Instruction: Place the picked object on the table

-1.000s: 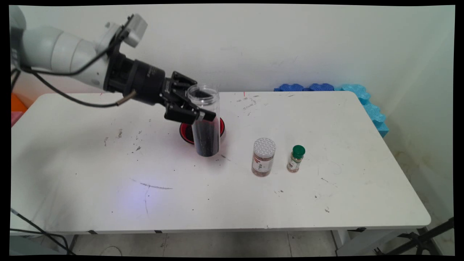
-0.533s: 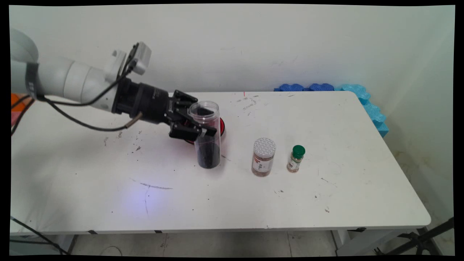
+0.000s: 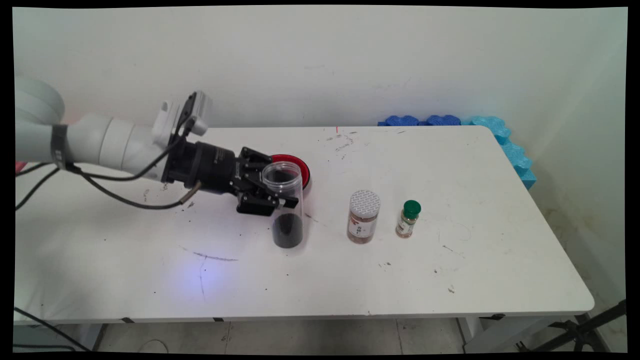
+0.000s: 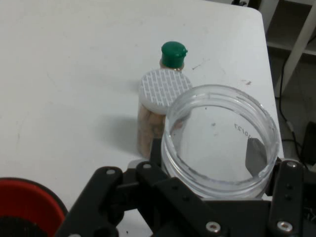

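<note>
The hand (image 3: 274, 192) grips a clear open jar (image 3: 285, 205) near its rim, clenched on both sides. The jar has dark grains in its lower part. Compared with 1 second ago, the hand has come down and toward the near side, and the jar now hangs upright above the desk (image 3: 450, 270). Just behind it is a red bowl (image 3: 296, 165). To the right stand 2 spice jars: a white-lidded jar (image 3: 363, 216) and a green-capped bottle (image 3: 409, 218).
</note>
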Controlling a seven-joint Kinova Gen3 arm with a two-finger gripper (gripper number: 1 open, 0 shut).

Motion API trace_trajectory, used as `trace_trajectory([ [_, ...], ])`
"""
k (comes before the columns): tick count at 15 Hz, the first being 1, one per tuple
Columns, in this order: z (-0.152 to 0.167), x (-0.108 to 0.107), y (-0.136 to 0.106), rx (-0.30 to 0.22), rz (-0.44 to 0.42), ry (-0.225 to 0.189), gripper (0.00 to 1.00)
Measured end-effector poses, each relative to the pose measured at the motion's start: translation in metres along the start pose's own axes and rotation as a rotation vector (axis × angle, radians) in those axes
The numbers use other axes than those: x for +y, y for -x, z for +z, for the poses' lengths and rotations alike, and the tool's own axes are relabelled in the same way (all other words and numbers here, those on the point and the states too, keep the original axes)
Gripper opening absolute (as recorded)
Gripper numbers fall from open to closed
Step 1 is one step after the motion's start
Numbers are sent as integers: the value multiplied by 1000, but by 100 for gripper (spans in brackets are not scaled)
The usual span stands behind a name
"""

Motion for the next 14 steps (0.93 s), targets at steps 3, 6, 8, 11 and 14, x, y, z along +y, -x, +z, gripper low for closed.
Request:
trace_trajectory([
  [3,6,2,14,0,0,-2,0],
  [6,10,2,24,1,-2,-7,0],
  [8,13,2,31,0,-4,-9,0],
  [11,17,2,41,-2,-7,-14,0],
  [14,21,2,50,-6,-12,-19,0],
])
